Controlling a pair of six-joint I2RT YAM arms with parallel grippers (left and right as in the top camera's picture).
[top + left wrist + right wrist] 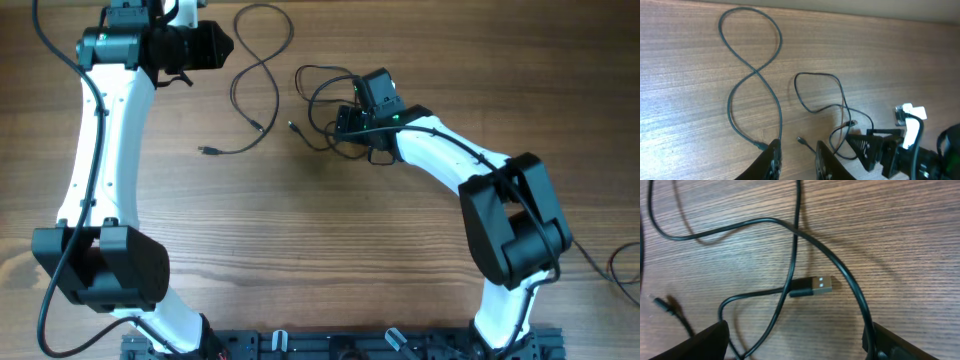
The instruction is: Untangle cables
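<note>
untangling partly done: two cords are lying apart, one cluster is lying crossed.
the left pincer (797, 162) is hovering with its jaws slightly parted and nothing between them. one separate cable (755, 75) is lying ahead of it in an open figure-eight, its plug end just beside one fingertip, touching no other cord. the right pincer (797, 347) is standing released, jaws wide, low over the crossed cables (795, 255). their strands are running over one another between and ahead of its fingers, and a usb plug (812, 286) is lying just ahead of the jaws on the table (920, 240). judging from this, two cords are counting as separated. the cluster at the right pincer is needing its crossings drawn apart and each cord laid clear of the others.
</note>
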